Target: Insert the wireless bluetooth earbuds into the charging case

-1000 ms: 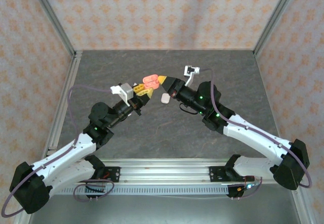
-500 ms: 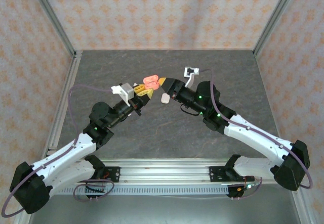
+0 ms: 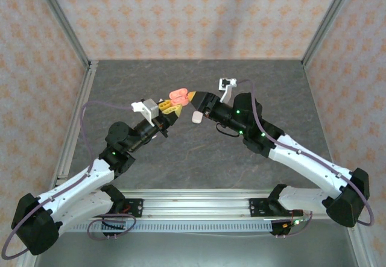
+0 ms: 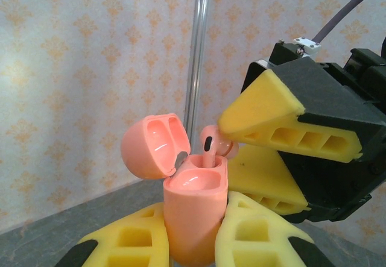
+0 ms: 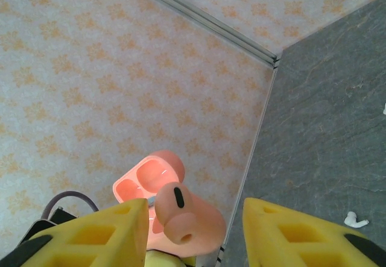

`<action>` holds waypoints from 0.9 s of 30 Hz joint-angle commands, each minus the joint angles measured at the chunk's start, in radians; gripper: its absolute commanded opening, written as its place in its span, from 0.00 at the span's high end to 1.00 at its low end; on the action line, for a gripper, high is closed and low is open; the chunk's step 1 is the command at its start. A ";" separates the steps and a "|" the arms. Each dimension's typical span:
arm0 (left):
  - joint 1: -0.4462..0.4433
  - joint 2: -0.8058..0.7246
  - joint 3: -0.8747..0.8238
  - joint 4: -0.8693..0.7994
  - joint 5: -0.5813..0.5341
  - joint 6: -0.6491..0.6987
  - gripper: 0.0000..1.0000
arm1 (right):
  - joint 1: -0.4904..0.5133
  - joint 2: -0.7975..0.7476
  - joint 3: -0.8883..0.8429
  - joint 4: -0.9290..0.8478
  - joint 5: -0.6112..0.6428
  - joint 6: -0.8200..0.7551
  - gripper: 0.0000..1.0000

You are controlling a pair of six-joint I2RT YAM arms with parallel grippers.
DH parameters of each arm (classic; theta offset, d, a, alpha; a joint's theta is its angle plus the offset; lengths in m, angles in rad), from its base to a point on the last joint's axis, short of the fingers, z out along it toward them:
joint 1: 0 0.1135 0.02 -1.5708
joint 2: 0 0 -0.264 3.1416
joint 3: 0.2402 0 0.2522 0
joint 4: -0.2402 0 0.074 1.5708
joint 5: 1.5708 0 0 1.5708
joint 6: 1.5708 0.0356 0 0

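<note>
- Two claws are meeting tip to tip above the middle of the worktop (image 3: 193,158), raised off its surface.
- Left claw (image 4: 193,240) is pinching the coral-pink charging case (image 4: 192,210) by its lower body. One yellow finger (image 4: 129,243) is pressing on each side, and the case is being held upright.
- Lid (image 4: 151,152) of this case is standing hinged back. It is leaning to the left in the left wrist view, with its two inner hollows facing the camera.
- Right claw (image 5: 194,210) is standing spread. In the right wrist view its two yellow fingers (image 5: 90,231) are sitting either side of a coral-pink earbud (image 5: 187,222), with a gap showing on both sides.
- That earbud is sitting stem-down in a well of the charging case, and its rounded head is sticking up above the rim.
- In the left wrist view, the upper finger of the right claw is lying just beside the earbud head. Whether the two are touching cannot be told.
- White case (image 3: 196,117) is lying on the worktop just beside the two claws, on their near side in the top view.
- White earbud (image 5: 356,220) is lying on the grey worktop, well apart from the right claw, at the lower right of the right wrist view.
- Patterned walls (image 3: 181,20) and a metal corner post (image 4: 196,68) are standing behind the claws.
</note>
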State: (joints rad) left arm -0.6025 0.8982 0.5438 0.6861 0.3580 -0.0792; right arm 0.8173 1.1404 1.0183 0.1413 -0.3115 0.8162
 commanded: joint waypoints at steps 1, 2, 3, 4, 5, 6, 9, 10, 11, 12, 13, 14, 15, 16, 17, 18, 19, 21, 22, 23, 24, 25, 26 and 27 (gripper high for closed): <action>-0.002 -0.016 0.021 0.063 -0.009 -0.003 1.00 | 0.003 -0.019 0.057 -0.035 -0.021 -0.030 0.53; -0.002 -0.015 0.021 0.062 -0.009 -0.003 1.00 | 0.003 -0.019 0.065 -0.044 -0.028 -0.035 0.51; -0.001 -0.016 0.020 0.062 -0.008 -0.004 1.00 | 0.003 -0.019 0.072 -0.055 -0.030 -0.039 0.50; -0.002 -0.016 0.019 0.062 -0.009 -0.003 1.00 | 0.003 -0.019 0.078 -0.066 -0.035 -0.043 0.49; -0.002 -0.015 0.020 0.062 -0.011 -0.003 1.00 | 0.003 -0.019 0.084 -0.073 -0.038 -0.047 0.48; -0.002 -0.015 0.019 0.062 -0.011 -0.003 1.00 | 0.003 -0.021 0.091 -0.083 -0.041 -0.049 0.47; -0.002 -0.016 0.019 0.058 -0.011 -0.002 1.00 | 0.003 -0.026 0.115 -0.123 -0.052 -0.063 0.45; -0.002 -0.016 0.019 0.057 -0.011 -0.004 1.00 | 0.003 -0.030 0.129 -0.148 -0.051 -0.073 0.45; -0.002 -0.017 0.019 0.056 -0.010 -0.003 1.00 | 0.003 -0.033 0.140 -0.177 -0.044 -0.086 0.45; -0.002 -0.018 0.019 0.053 -0.009 -0.003 1.00 | 0.003 -0.039 0.159 -0.218 -0.033 -0.106 0.45; -0.002 -0.019 0.019 0.050 -0.008 -0.003 1.00 | 0.003 -0.043 0.182 -0.263 -0.019 -0.127 0.45; -0.001 -0.021 0.019 0.047 -0.006 -0.004 1.00 | 0.003 -0.046 0.208 -0.317 -0.004 -0.151 0.45; -0.002 -0.023 0.019 0.041 -0.004 -0.004 1.00 | 0.003 -0.045 0.234 -0.374 0.015 -0.172 0.45; -0.002 -0.027 0.021 0.036 0.002 -0.006 1.00 | 0.003 -0.044 0.261 -0.421 0.027 -0.194 0.45; -0.002 -0.029 0.022 0.034 0.008 -0.007 1.00 | 0.001 -0.041 0.281 -0.456 0.034 -0.212 0.45; -0.002 -0.033 0.024 0.031 0.020 -0.008 1.00 | -0.001 -0.035 0.302 -0.493 0.039 -0.229 0.46; -0.002 -0.033 0.028 0.026 0.031 -0.012 1.00 | -0.007 -0.030 0.318 -0.521 0.036 -0.245 0.48; -0.002 -0.033 0.037 0.019 0.054 -0.021 1.00 | -0.026 -0.013 0.346 -0.558 0.006 -0.260 0.53; -0.002 -0.033 0.042 0.015 0.067 -0.026 1.00 | -0.036 0.001 0.361 -0.573 -0.023 -0.266 0.55; -0.002 -0.033 0.046 0.009 0.079 -0.029 1.00 | -0.045 0.013 0.374 -0.587 -0.045 -0.270 0.57; -0.002 -0.033 0.052 0.002 0.092 -0.033 1.00 | -0.051 0.026 0.390 -0.604 -0.068 -0.278 0.58; -0.002 -0.032 0.055 -0.002 0.101 -0.033 1.00 | -0.055 0.037 0.405 -0.619 -0.083 -0.282 0.58; -0.001 -0.032 0.057 -0.005 0.110 -0.037 1.00 | -0.059 0.038 0.418 -0.633 -0.103 -0.289 0.58; -0.001 -0.031 0.058 -0.009 0.114 -0.039 1.00 | -0.061 0.070 0.428 -0.640 -0.121 -0.294 0.58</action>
State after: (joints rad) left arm -0.6025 0.8833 0.5602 0.6758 0.4194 -0.0986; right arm 0.7628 1.1690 1.4059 -0.4103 -0.3614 0.5705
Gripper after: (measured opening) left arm 0.161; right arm 0.422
